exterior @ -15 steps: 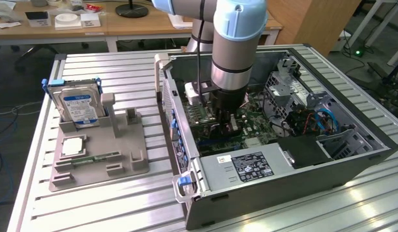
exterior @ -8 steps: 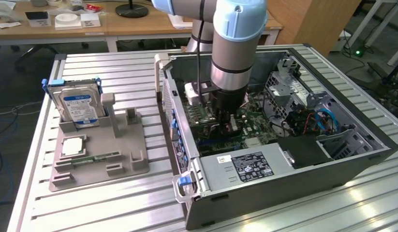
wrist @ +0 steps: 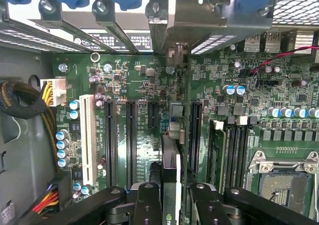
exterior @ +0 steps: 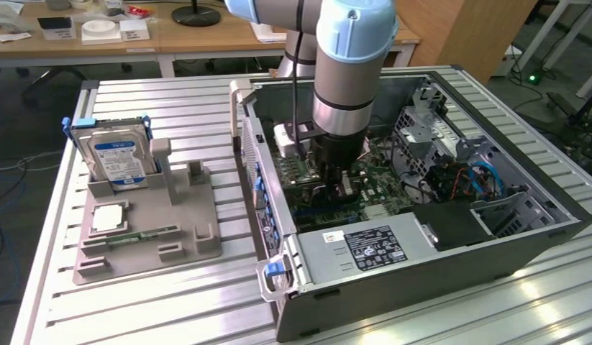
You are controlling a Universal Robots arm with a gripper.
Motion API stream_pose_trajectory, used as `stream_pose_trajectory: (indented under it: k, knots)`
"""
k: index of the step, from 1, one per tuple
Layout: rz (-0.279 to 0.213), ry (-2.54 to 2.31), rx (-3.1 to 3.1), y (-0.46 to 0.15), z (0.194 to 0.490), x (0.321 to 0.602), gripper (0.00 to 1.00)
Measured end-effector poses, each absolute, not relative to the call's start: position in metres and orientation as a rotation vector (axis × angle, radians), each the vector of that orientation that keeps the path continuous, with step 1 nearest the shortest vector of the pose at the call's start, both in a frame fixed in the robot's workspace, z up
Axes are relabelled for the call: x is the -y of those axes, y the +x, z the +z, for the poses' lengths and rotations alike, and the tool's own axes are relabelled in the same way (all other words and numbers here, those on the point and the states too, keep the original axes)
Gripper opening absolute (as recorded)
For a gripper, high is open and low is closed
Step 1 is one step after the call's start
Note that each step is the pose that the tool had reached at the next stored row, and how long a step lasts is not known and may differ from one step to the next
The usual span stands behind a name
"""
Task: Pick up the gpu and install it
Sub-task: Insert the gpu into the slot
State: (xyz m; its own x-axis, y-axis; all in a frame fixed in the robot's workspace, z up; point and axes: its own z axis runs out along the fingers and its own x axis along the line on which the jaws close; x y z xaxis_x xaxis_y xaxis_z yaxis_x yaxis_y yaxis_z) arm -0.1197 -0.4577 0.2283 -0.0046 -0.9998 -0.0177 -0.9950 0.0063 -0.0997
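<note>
The pincer is seen low inside the open case, and it is closed on the gpu, which is held on edge between the two black fingers. In the wrist view the card is seen as a thin vertical strip that runs from between the fingers away toward the rear bracket openings, so its long axis lies parallel to the black slots on the motherboard. The card hangs directly below the pincer and above the board; it appears to be in line with the gap between two slots, close to the slot just beside it, but whether its edge already touches a slot cannot be told. In the exterior view the arm is seen coming straight down into the case, and the gpu there is mostly hidden behind the wrist. On the exterior view's left a grey holder stands on the ribbed metal surface, well apart from the case, and a hard drive with a blue-white label is kept upright in it. Behind the surface, wooden desks with small items are seen in the room.
</note>
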Motion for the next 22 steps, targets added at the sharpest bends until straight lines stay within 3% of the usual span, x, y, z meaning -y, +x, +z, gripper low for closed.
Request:
stream_pose_trajectory:
  k: [22]
  knots:
    - [-0.09, -2.155, -2.167, -0.1224, 0.2282, 0.4577, 0.27]
